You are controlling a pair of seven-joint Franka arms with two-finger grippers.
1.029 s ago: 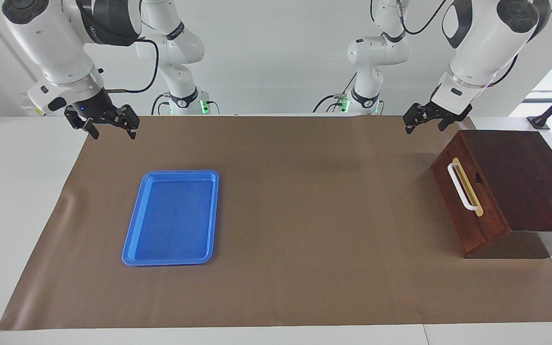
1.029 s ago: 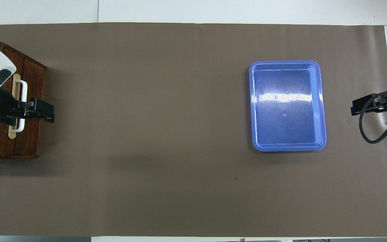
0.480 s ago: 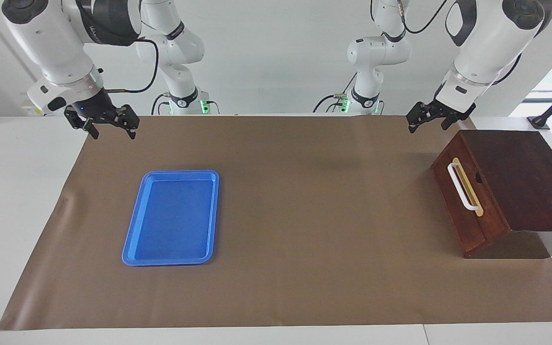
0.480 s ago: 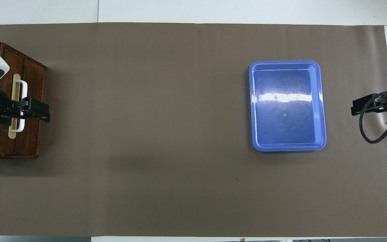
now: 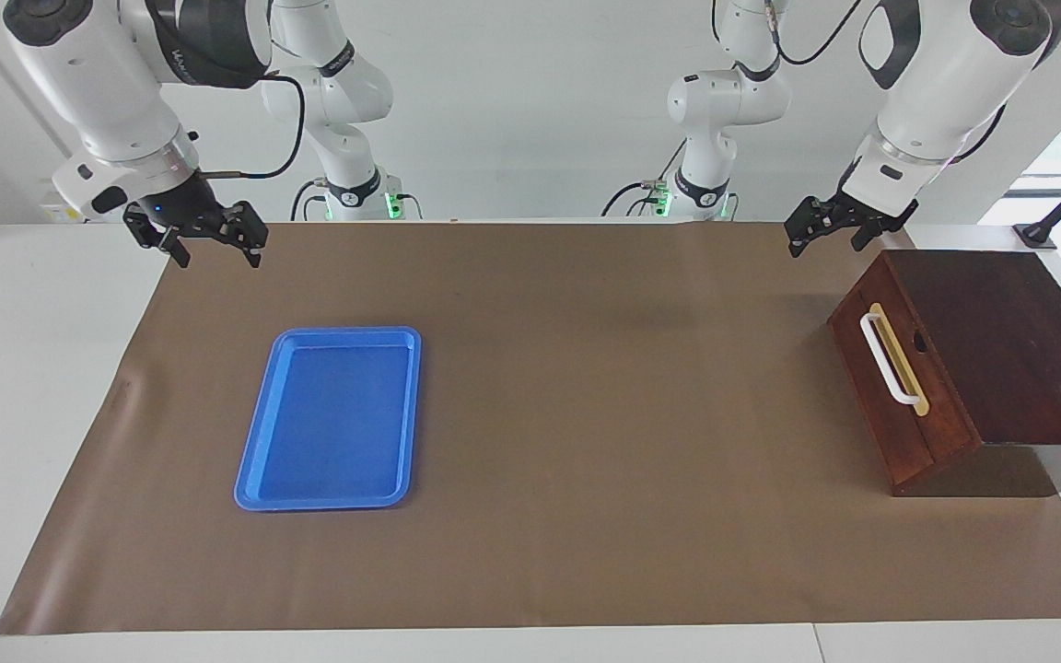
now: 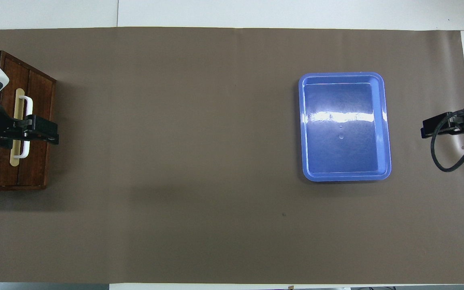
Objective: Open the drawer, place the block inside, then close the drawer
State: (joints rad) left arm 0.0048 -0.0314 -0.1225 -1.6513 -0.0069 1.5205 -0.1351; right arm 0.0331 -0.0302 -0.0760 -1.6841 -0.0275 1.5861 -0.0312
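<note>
The drawer [image 5: 899, 405] is shut in its dark wooden box [image 5: 1009, 341] at the left arm's end of the table, its white bar handle [image 5: 887, 361] facing the table's middle. It also shows in the overhead view [image 6: 38, 104]. My left gripper [image 5: 825, 241] is open and empty. It hangs in the air over the drawer's front and handle [image 6: 42, 135] and touches nothing. My right gripper [image 5: 215, 250] is open and empty, and waits raised over the mat's edge at the right arm's end [image 6: 437, 125]. The yellow block is not in view.
A blue tray [image 5: 263, 479] lies empty on the brown mat [image 5: 586, 414] toward the right arm's end, and shows in the overhead view [image 6: 386, 121] too. White table [image 5: 24, 368] borders the mat.
My left gripper has drawn back a little from the table's middle toward the box. The right arm, drawer and tray have not moved.
</note>
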